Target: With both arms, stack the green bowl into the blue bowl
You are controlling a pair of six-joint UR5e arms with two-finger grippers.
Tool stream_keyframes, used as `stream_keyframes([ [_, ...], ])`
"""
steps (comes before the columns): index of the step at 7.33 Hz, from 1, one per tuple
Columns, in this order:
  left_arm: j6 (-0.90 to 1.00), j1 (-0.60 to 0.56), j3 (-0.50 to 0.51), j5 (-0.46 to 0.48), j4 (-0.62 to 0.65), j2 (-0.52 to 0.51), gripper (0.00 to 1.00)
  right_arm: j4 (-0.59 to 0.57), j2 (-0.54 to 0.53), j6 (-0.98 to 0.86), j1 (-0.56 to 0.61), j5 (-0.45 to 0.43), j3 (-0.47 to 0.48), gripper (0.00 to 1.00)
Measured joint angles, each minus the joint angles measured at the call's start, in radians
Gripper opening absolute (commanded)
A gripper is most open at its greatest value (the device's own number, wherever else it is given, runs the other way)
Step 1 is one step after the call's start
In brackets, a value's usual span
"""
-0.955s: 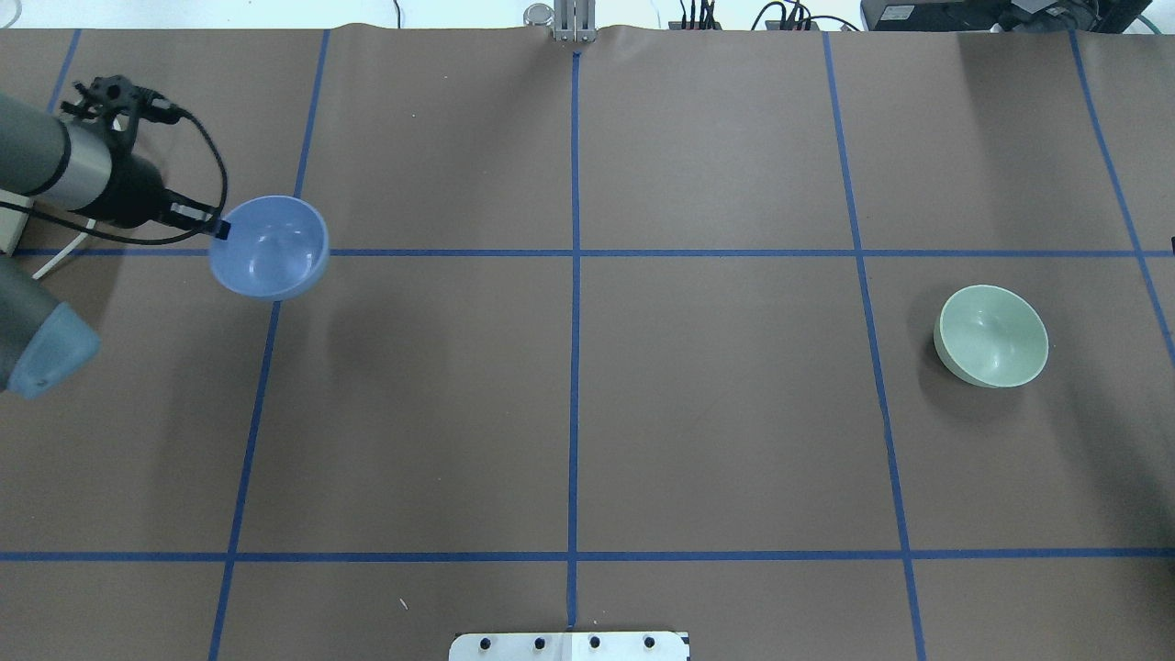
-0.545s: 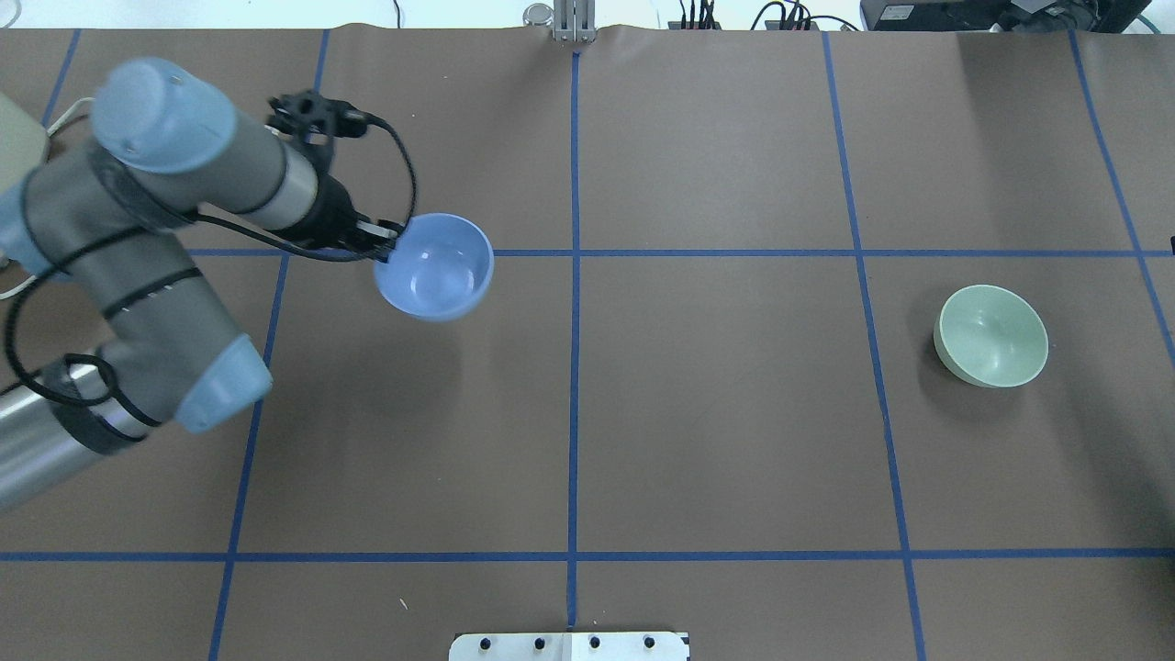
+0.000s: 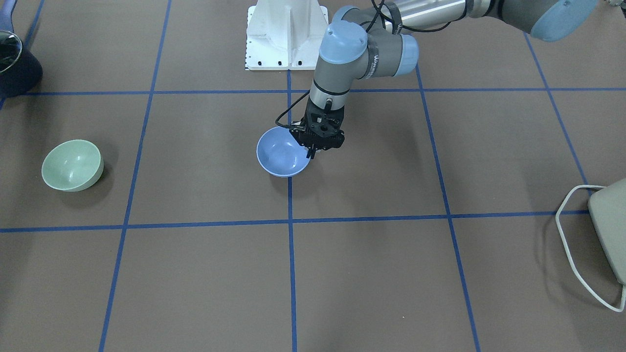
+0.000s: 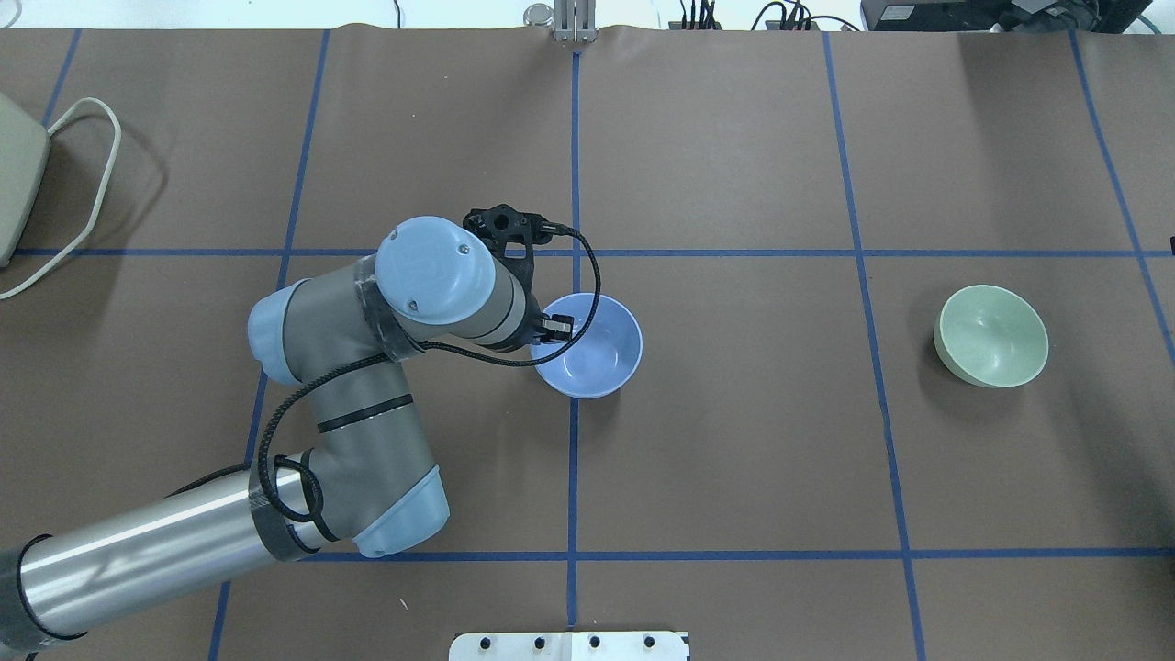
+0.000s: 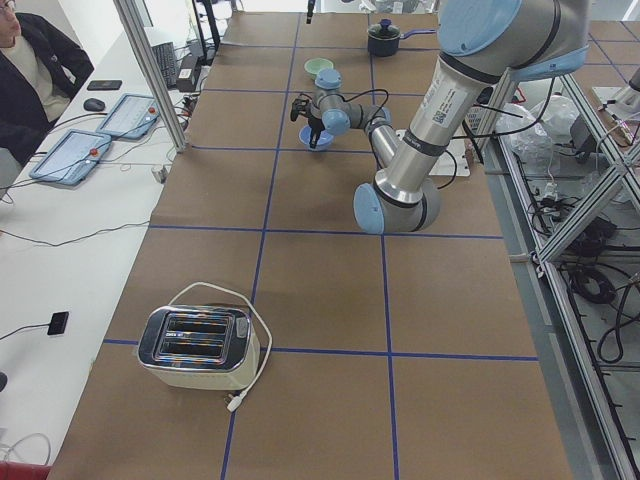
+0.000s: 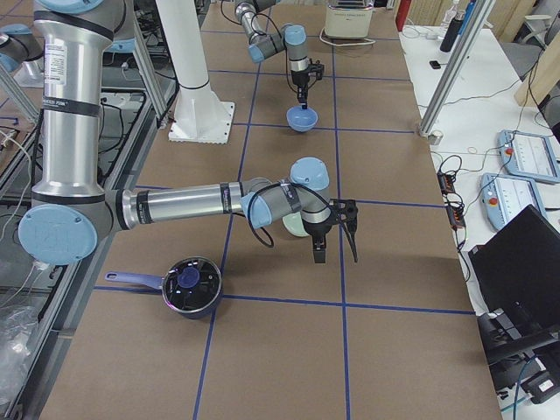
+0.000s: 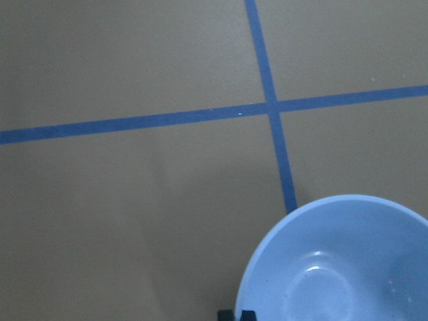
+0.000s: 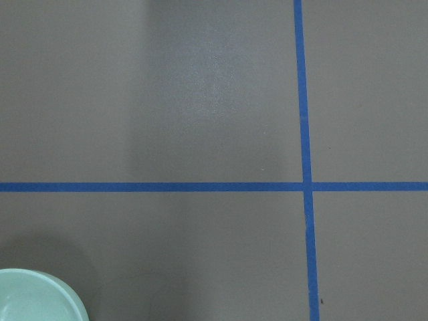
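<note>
The blue bowl (image 4: 592,349) is upright near the table's centre, on the middle blue tape line; it also shows in the front view (image 3: 281,154) and the left wrist view (image 7: 341,267). My left gripper (image 4: 552,329) is shut on its rim on the robot's left side, also seen in the front view (image 3: 313,148). I cannot tell if the bowl touches the table. The green bowl (image 4: 991,335) sits upright on the table far right, also in the front view (image 3: 72,165). My right gripper (image 6: 337,241) hangs beside the green bowl; it is open.
A toaster (image 5: 195,347) with a white cord stands at the table's left end. A dark lidded pot (image 6: 191,286) stands at the right end near the robot. The white pedestal (image 3: 288,34) is at the robot's side.
My left arm has carried the blue bowl from the table's left part rightward to the centre line and slightly nearer the robot. The green bowl has not moved.
</note>
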Motion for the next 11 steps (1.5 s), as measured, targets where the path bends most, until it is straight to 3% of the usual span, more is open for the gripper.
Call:
stream_keyframes([
  [3,0.003,0.013,0.017,0.016,0.001,-0.007,0.00,-0.001,0.000,0.000,0.000,0.000,0.001,1.00],
  [5,0.005,0.013,0.018,0.017,0.001,-0.004,0.38,0.000,0.000,0.000,0.000,0.000,0.001,1.00],
  [6,0.006,0.012,0.018,0.019,0.000,0.001,0.63,0.000,0.000,0.001,0.000,0.000,0.000,1.00],
  [7,0.006,0.012,0.018,0.023,0.000,0.005,0.98,0.000,0.000,0.001,0.000,0.000,0.000,1.00],
  [9,0.026,-0.003,-0.001,0.029,0.006,0.008,0.99,-0.001,0.000,0.001,0.000,0.002,0.002,1.00],
  [11,0.141,-0.077,-0.088,-0.025,0.096,0.038,0.99,0.000,-0.001,0.001,-0.001,0.013,0.003,1.00],
])
